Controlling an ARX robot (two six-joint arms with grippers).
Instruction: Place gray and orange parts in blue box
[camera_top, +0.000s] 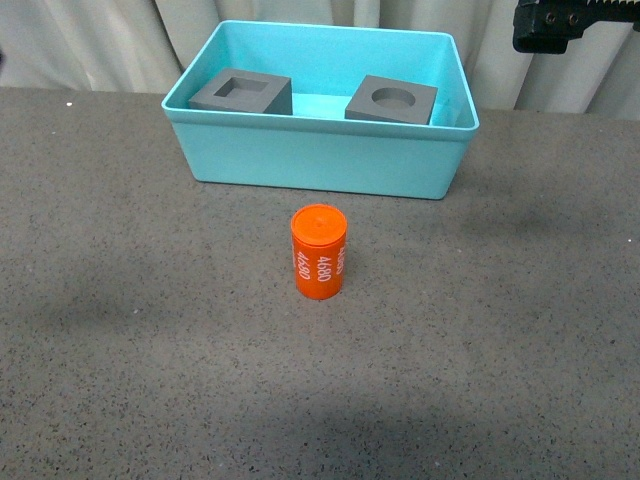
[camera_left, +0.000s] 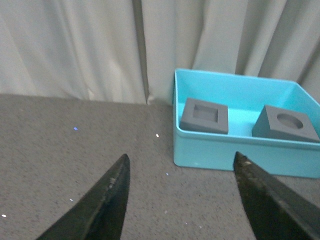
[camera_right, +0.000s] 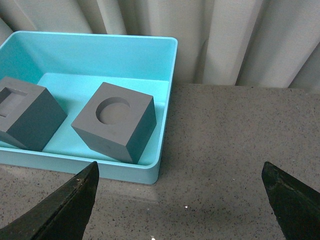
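Observation:
The blue box (camera_top: 320, 155) stands at the back of the table. Inside it are two gray parts: a cube with a square recess (camera_top: 241, 91) on the left and a cube with a round recess (camera_top: 392, 100) on the right. The orange part, a cylinder printed "4680" (camera_top: 319, 253), stands upright on the table in front of the box, outside it. My left gripper (camera_left: 181, 156) is open over bare table left of the box (camera_left: 240, 155). My right gripper (camera_right: 180, 165) is open beside the box's right end (camera_right: 167, 100), near the round-recess cube (camera_right: 116, 122).
The dark speckled tabletop (camera_top: 150, 330) spreads around the cylinder. A pale curtain (camera_top: 90, 40) hangs close behind the box. A black part of my right arm (camera_top: 560, 25) shows at the upper right of the front view.

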